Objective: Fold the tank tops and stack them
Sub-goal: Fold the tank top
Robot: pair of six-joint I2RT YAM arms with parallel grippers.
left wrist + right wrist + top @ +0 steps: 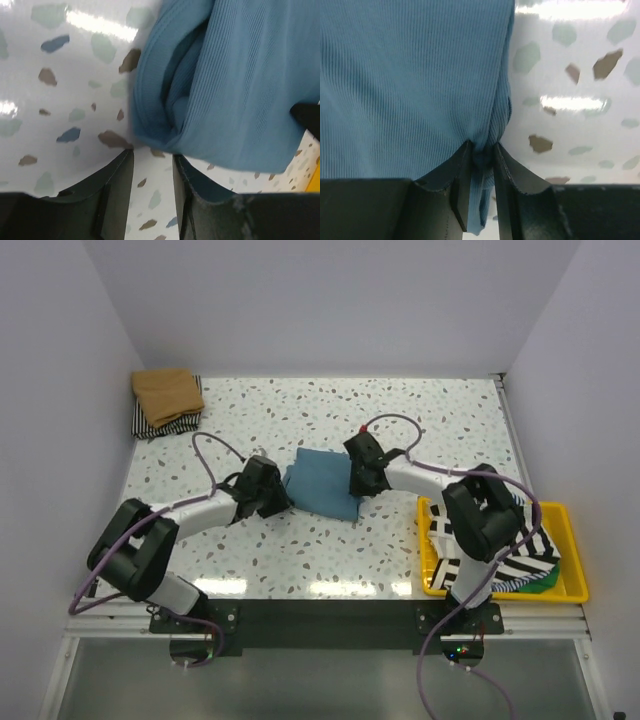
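tank tops: one teal, one tan, one green.

We see bright, even light from overhead. White glare streaks lie on the glossy bench in every view. The teal tank top casts faint shadow. Close up, the left claw looks blurred.

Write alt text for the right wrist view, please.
The right fingers pinch a bunched edge of the teal-blue tank top, whose ribbed cloth fills the left of the frame. The speckled white table shows bare on the right.
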